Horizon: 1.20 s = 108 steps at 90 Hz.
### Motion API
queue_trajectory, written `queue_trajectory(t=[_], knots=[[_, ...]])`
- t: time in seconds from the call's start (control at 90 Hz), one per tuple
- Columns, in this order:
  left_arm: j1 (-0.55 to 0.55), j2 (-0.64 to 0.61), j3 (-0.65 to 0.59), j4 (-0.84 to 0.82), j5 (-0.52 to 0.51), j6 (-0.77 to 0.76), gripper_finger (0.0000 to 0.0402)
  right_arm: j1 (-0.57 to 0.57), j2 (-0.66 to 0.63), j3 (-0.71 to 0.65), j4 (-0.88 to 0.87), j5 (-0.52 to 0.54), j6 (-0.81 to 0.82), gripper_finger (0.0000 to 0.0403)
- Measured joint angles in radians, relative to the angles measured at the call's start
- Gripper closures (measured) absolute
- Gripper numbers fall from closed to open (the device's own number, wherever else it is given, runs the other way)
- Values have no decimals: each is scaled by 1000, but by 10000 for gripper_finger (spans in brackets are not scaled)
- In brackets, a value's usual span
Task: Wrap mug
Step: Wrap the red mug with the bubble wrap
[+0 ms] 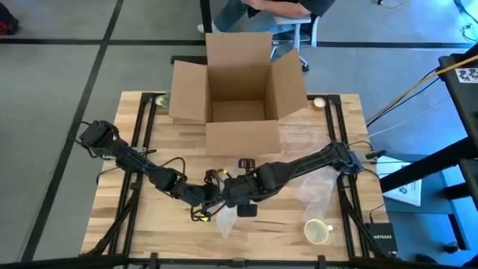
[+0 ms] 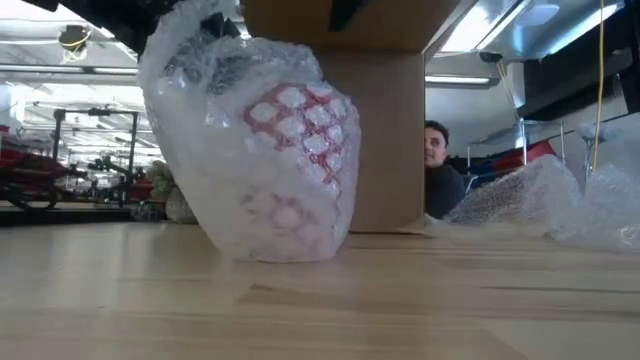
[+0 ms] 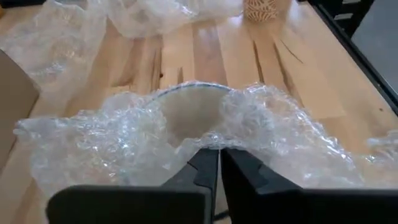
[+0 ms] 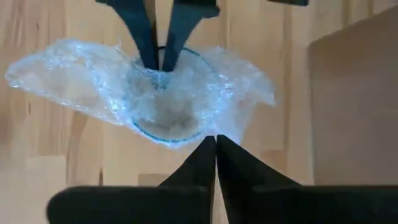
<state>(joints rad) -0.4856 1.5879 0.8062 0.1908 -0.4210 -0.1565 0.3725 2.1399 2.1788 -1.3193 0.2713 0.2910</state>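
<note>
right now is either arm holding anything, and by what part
Only the left is. The left gripper pinches the bubble wrap at the mug's rim, fingers shut on the wrap's edge; the right gripper is shut on nothing.

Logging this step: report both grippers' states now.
Left gripper: shut on the bubble wrap at the mug's rim.
Right gripper: shut and empty.

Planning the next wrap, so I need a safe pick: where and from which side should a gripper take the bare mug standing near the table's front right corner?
Take the bare mug by its rim wall, coming straight down from above. It stands upright with its mouth open to the high view, so one finger could probably drop inside and one outside. Its handle cannot be made out, so I would not plan on it.
</note>
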Motion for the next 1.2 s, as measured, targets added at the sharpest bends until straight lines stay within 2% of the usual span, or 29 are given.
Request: queue_trajectory(t=[0.122, 0.256, 0.378, 0.533, 0.656, 0.833, 1.011, 1.078, 1.2], knots=[[-6, 0, 0, -1, -1, 0, 402, 0, -6, -53, 4, 5, -3, 402], [-14, 0, 0, -1, -3, 0, 402, 0, -97, -251, 127, 4, 22, 402], [-18, 0, 0, -1, -3, -1, 402, 0, -251, -527, 359, 5, 58, 402], [-17, 0, 0, 5, -1, -2, 402, 0, -447, -869, 745, 15, 111, 403], [-10, 0, 0, 6, 0, -6, 402, 1, -500, -1041, 938, 13, 127, 403], [-9, -2, 0, 5, 0, -37, 402, -2, -493, -1161, 1045, 19, 127, 403], [-9, -2, 1, 2, 0, -47, 402, -9, -453, -1249, 1255, 96, 104, 403], [-9, -2, 1, 4, -1, -47, 402, -22, -424, -1259, 1325, 124, 72, 403], [-8, -2, 1, 1, -1, -50, 402, -38, -374, -1257, 1450, 100, 36, 403]])
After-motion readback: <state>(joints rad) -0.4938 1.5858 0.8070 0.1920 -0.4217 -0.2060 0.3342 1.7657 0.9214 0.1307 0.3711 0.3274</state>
